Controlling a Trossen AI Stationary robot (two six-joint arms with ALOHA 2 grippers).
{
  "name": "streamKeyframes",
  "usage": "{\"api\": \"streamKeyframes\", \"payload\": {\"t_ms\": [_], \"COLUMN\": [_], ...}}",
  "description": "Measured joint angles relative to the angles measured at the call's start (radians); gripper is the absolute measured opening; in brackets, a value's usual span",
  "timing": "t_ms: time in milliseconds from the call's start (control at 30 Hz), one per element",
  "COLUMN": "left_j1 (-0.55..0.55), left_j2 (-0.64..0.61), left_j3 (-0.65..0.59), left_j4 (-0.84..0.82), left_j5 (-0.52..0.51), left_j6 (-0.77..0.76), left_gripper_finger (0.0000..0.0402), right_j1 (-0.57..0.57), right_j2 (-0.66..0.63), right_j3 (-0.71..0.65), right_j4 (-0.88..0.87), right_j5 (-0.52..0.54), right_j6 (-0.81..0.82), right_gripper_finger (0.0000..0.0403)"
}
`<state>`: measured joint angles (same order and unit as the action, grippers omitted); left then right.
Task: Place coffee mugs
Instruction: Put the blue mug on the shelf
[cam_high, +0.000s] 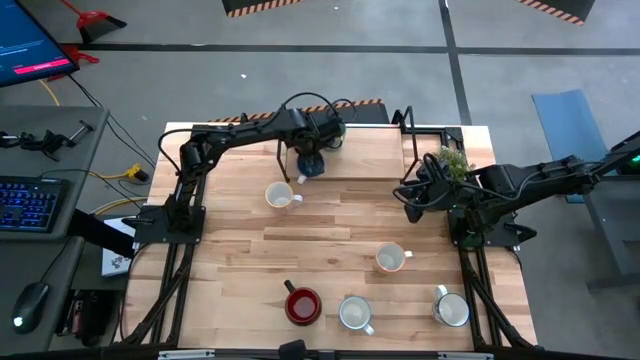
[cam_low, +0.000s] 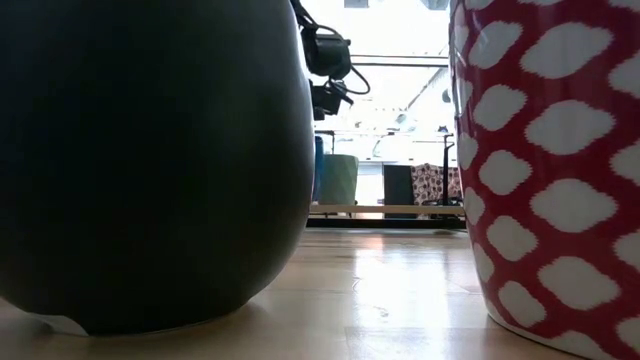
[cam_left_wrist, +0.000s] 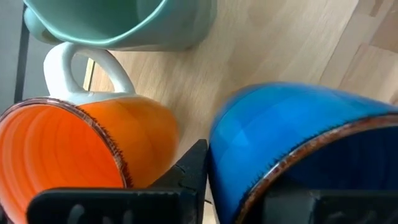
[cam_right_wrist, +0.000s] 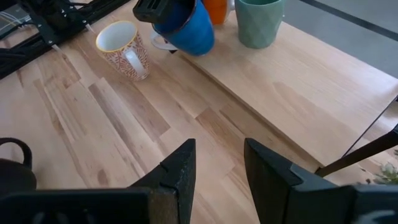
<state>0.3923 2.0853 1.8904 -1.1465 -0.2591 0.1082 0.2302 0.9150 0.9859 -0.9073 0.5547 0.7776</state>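
Three mugs crowd the shelf: L gripper clamped on tilted blue mug, just beside orange mug and teal mug. R gripper, fingers apart, hangs near shelf's plant.

A glossy blue mug hangs tilted, just beside the orange mug and teal-green mug standing on a raised board; a patterned cream mug stands near the blue mug.
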Motion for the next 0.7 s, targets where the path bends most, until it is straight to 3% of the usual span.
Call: {"api": "streamKeyframes", "payload": {"t_ms": [700], "left_j1": [0.0], "left_j2": [0.0], "left_j3": [0.0], "left_j4": [0.06], "left_j5": [0.002], "left_j6": [-0.002], "left_gripper_finger": [0.01], "right_j1": [0.0], "right_j2": [0.0], "right_j3": [0.0], "right_j4": [0.0], "right_j5": [-0.031], "right_j6": [0.005], "right_gripper_finger": [0.0114]}}
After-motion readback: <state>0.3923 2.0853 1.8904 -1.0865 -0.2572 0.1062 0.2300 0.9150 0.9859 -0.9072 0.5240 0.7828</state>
